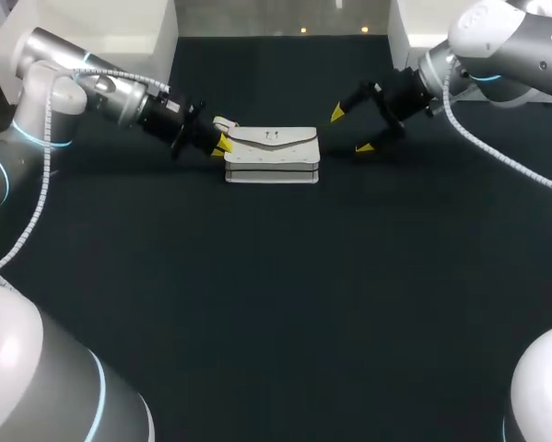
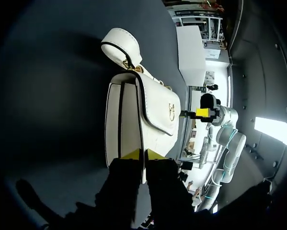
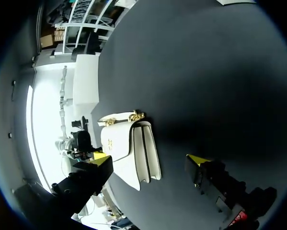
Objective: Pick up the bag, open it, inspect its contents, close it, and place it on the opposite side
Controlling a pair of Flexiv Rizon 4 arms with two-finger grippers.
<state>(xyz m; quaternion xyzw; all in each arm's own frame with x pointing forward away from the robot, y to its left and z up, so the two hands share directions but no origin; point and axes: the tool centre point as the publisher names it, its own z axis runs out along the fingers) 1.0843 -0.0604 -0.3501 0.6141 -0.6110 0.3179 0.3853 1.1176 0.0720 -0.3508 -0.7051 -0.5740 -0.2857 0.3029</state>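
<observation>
The white bag [image 1: 272, 155] lies on the dark table [image 1: 276, 304], a little toward the far side and near the middle of its width. Its flap faces up, and a small gold clasp [image 1: 273, 135] sits on the flap. A padded white strap [image 2: 120, 40] curls off one end, joined to the body by gold chain links [image 3: 126, 117].

From where I stand, the left hand [image 1: 222, 143] is right at the bag's left end, close by where the strap loops out. Its left arm [image 1: 100, 87] reaches in low from the far left corner. In the left wrist view the two yellow tips of that hand [image 2: 143, 153] are drawn close together. The thin dark-trimmed edge of the bag [image 2: 148, 115] runs into the narrow gap between them, so it looks pinched on that edge. The rest of the bag stretches away ahead of the fingers.

The right hand [image 1: 350, 130] hangs just off the bag's right end, not touching it. Its fingers are spread wide, one tip higher and farther back than the other. In the right wrist view the bag [image 3: 129, 148] lies ahead of that hand [image 3: 149, 159], nearer one finger than the other. The right arm [image 1: 506, 37] comes in from the far right corner.
</observation>
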